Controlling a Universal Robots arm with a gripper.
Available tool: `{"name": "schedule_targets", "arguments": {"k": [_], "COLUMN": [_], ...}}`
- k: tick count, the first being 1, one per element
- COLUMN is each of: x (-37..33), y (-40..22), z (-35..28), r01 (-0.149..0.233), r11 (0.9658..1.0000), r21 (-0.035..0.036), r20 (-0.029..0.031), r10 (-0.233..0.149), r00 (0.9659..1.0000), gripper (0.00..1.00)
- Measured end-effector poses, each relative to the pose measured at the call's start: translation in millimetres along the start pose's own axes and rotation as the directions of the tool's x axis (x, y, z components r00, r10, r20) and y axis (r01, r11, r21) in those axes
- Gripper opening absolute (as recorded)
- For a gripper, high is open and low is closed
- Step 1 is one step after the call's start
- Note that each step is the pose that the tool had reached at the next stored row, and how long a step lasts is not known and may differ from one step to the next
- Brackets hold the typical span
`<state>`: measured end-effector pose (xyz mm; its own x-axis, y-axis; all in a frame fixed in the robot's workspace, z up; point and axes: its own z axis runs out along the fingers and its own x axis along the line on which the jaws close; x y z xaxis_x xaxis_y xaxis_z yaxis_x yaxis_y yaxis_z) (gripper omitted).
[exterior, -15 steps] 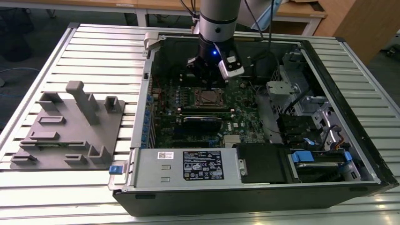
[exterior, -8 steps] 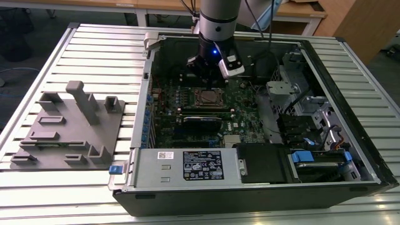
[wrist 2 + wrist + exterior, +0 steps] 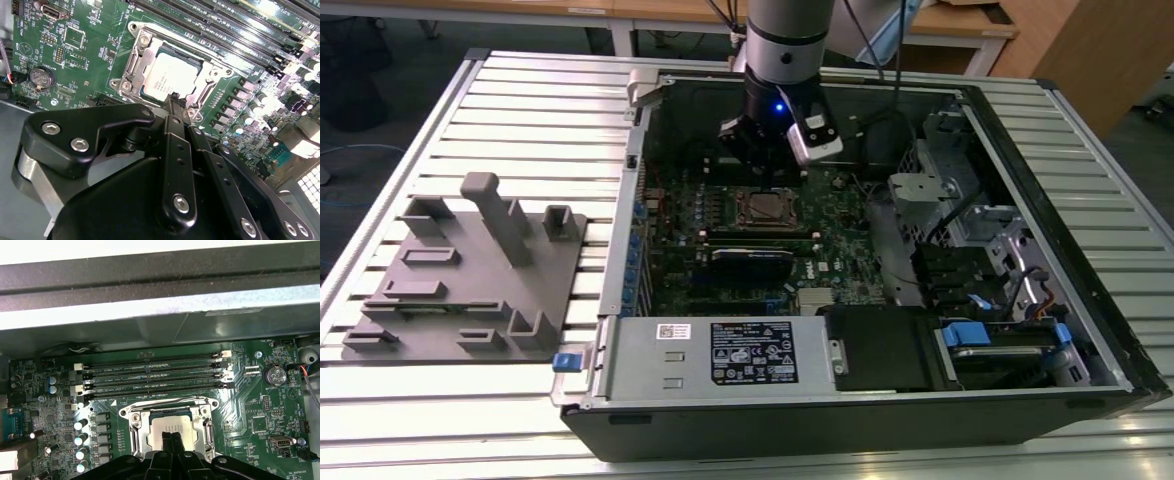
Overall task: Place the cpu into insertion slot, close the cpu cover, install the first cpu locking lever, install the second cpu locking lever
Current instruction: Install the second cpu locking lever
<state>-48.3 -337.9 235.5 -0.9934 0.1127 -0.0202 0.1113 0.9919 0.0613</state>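
Status: cpu (image 3: 172,80) is sitting inside the insertion slot (image 3: 131,70); cpu cover (image 3: 202,95) is apparently lying closed. Gripper (image 3: 176,99), fingers pressed together and empty, is hovering over the slot.

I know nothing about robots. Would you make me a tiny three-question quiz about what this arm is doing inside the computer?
1. True or false: the cpu already lies in the insertion slot.
2. In both wrist views, what is the gripper nearest to?
A. the coin battery
B. the cpu
C. the memory slots
3. Fill in: the grey fixture block sits on the exterior view's ____ of the computer case.

Key: 1 true; 2 B; 3 left.
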Motion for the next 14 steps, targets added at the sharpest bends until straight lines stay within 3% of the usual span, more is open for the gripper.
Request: {"name": "schedule_targets", "arguments": {"k": [14], "x": [-0.1], "y": [0.3], "z": [-4.8], "r01": [0.0], "r11": [1.0], "r21": [0.0], "r20": [0.0], "r10": [0.0], "r00": [1.0], "gripper": [0.1]}}
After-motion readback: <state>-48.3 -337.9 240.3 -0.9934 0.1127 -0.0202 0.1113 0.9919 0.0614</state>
